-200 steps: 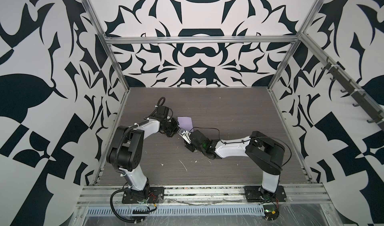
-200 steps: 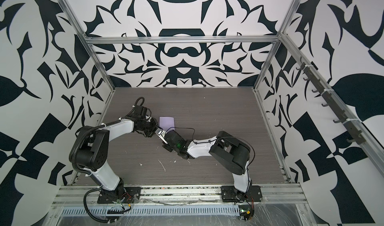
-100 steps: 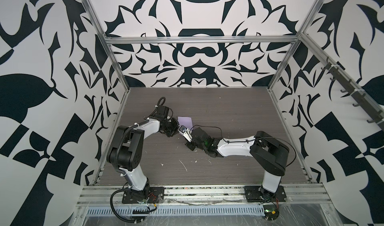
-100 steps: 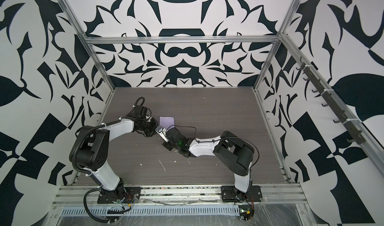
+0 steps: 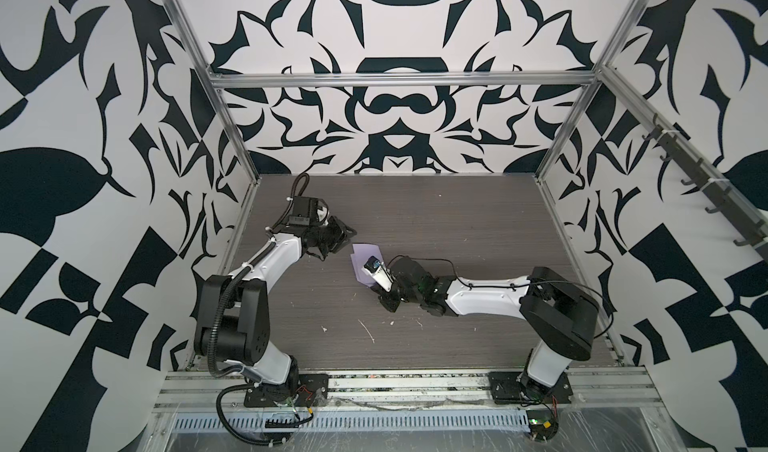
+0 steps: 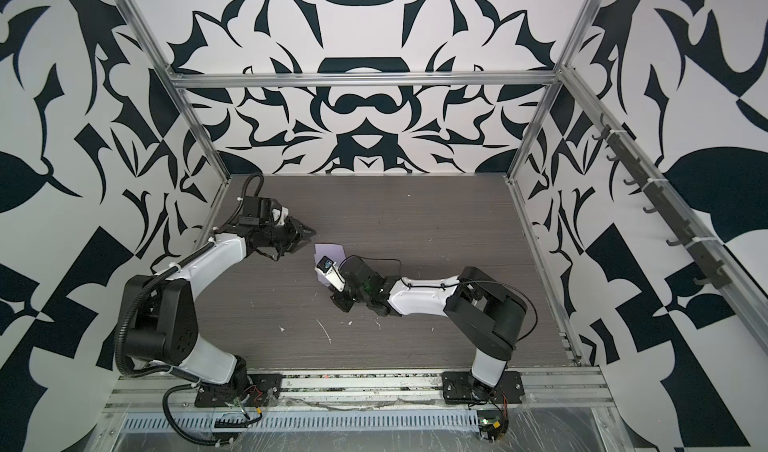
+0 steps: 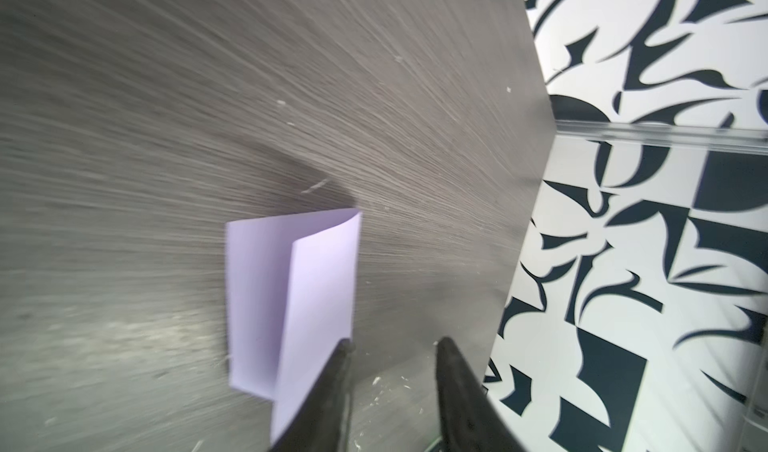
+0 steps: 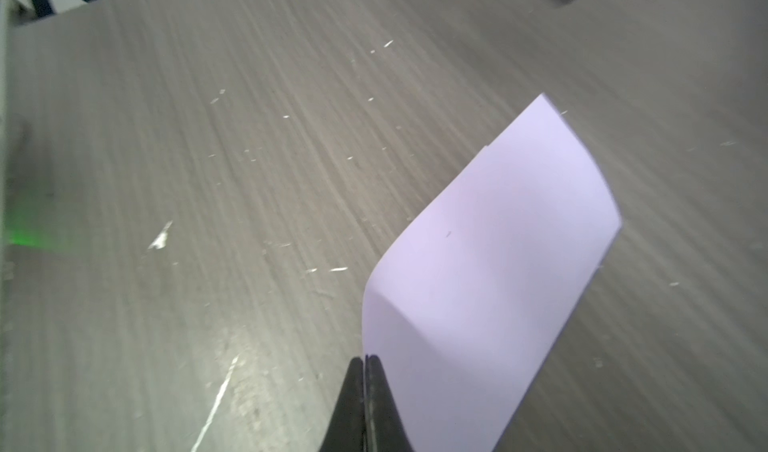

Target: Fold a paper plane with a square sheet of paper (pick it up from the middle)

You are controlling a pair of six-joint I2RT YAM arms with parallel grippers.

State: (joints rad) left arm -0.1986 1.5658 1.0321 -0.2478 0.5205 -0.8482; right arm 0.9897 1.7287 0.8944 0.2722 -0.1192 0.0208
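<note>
Changed since a second ago: left claw (image 7: 392,346), then closed at the sheet, is now drawn back with fingers apart. Right claw (image 8: 365,360), then part-open beside it, is now pinched together on the paper.

Item 1, nearest. Front rail (image 5: 395,381): aluminium, carries both arm bases.

Item 2. White flecks (image 5: 368,331): scattered on the near side of the grey wood-grain bench (image 5: 457,221). No part of the task.

Item 3. Right claw: fingers closed on one edge of the sheet, close to a corner, per the right wrist view. Tips hidden under the wrist camera in both top views.

Item 4. Square sheet of paper (image 5: 365,251): lilac, doubled over once into a loose half, upper flap bowed, not creased flat. Lies mid-bench between the two claws. Whether its far end rests on the bench cannot be told.

Item 5. Left claw: empty, just beside the sheet, appears clear of it in both top views.

Item 6, farthest. Patterned wall (image 5: 395,109): black on white.

Handling note, as judgement: the step in hand looks like a handover ahead of flattening the first fold. Done well, the right claw holds its pinch and lowers the sheet flat with the free edges matched. Only then should the left claw press along the fold. A corner hold lets thin paper twist, so slow travel suits.
</note>
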